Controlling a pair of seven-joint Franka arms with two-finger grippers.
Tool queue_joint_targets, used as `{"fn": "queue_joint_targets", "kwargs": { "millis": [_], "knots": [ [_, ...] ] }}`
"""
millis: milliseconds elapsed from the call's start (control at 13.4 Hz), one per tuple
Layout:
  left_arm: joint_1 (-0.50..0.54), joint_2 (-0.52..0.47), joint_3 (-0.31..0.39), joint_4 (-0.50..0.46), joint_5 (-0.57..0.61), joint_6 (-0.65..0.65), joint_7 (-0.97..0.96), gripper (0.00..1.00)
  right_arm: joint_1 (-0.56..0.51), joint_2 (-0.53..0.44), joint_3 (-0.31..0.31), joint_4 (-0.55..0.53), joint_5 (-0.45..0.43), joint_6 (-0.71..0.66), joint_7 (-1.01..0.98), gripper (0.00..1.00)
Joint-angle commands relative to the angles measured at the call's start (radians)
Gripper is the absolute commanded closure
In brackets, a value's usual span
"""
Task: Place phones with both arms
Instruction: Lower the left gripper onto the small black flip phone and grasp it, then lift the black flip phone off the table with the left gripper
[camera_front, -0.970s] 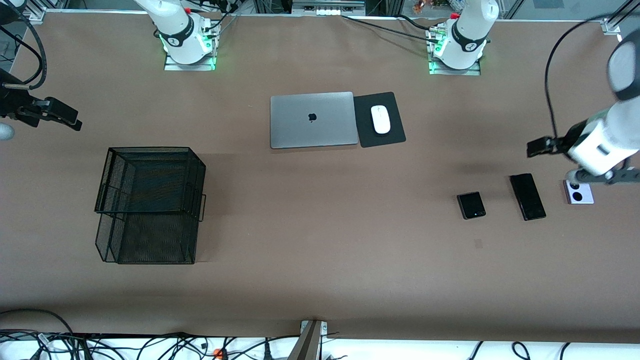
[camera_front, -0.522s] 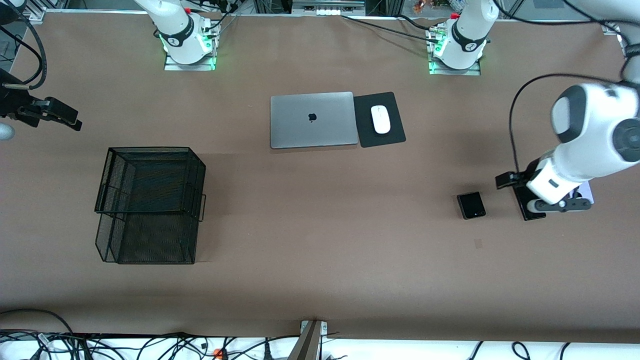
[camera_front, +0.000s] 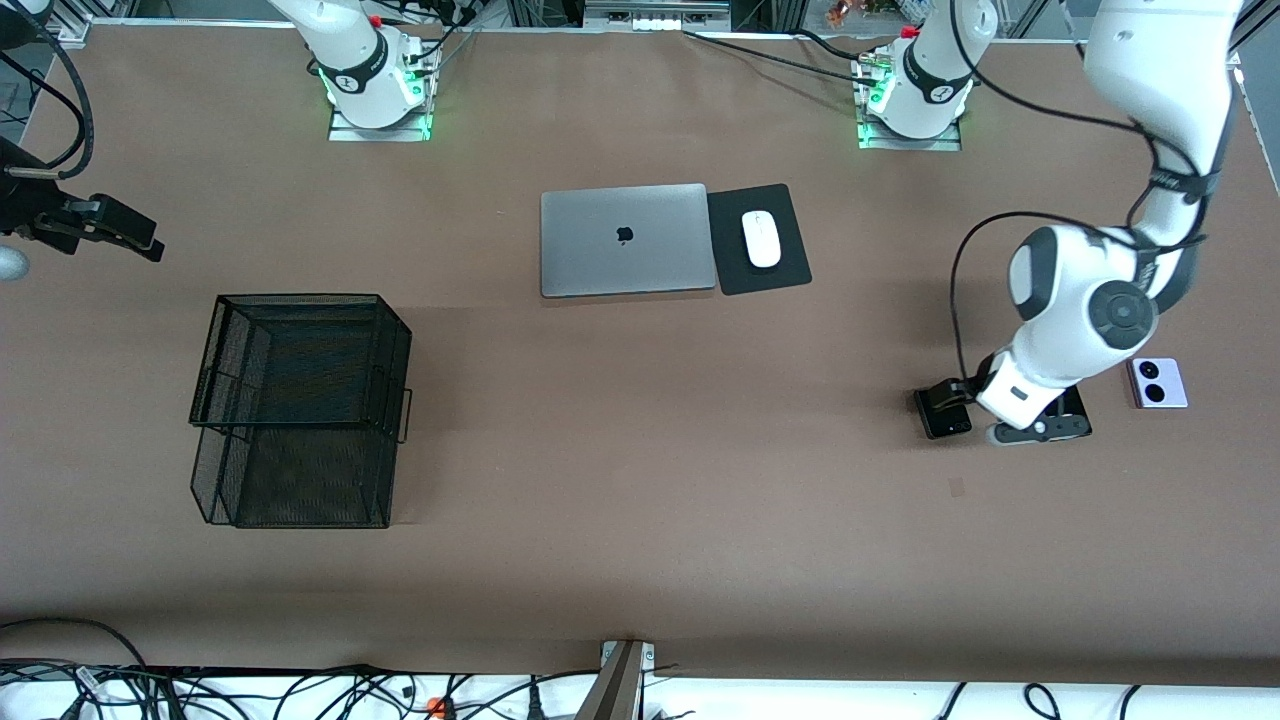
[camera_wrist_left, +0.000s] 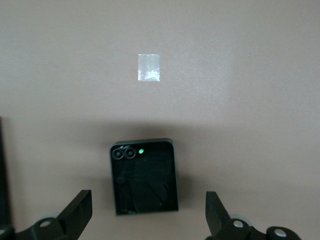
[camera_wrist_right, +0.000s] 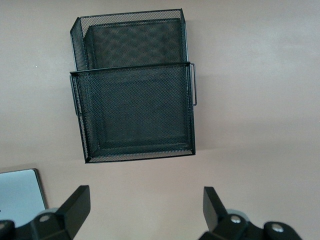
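Three phones lie toward the left arm's end of the table. The small squarish black phone (camera_front: 944, 415) (camera_wrist_left: 144, 176) is beside the long slim black slab (camera_front: 1076, 408), which the left arm's hand mostly covers. The white-lavender phone (camera_front: 1157, 382) with two black circles lies uncovered at the end. My left gripper (camera_front: 1012, 418) (camera_wrist_left: 147, 202) is open over the small black phone, and holds nothing. In the left wrist view that phone lies in line with the gap between the fingers. My right gripper (camera_front: 105, 228) (camera_wrist_right: 145, 200) waits open and empty, high at the right arm's end.
A black wire-mesh basket (camera_front: 300, 400) (camera_wrist_right: 132, 100) stands toward the right arm's end. A shut silver laptop (camera_front: 625, 240) and a white mouse (camera_front: 761, 238) on a black pad (camera_front: 785, 270) lie mid-table near the bases. A small tape patch (camera_front: 956, 487) (camera_wrist_left: 149, 67) marks the table nearer the front camera than the phones.
My left arm has swung in from the table's end, passing over the lavender phone and the long slab to the small black phone. The right arm has not moved.
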Motion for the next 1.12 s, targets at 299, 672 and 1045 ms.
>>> {"fn": "queue_joint_targets", "kwargs": {
  "millis": [299, 672, 1045],
  "knots": [
    [0.0, 0.061, 0.005, -0.024, -0.013, 0.104, -0.001, 0.0, -0.001, -0.005, 0.003, 0.005, 0.012, -0.007, 0.005, 0.0],
    [0.008, 0.093, 0.005, -0.089, -0.008, 0.225, 0.006, 0.0, -0.001, -0.005, 0.003, 0.005, 0.012, -0.007, 0.005, 0.0],
    [0.007, 0.107, 0.005, -0.09, -0.008, 0.233, 0.003, 0.11, -0.001, -0.006, 0.003, 0.005, 0.012, -0.007, 0.005, 0.0]
  ]
}}
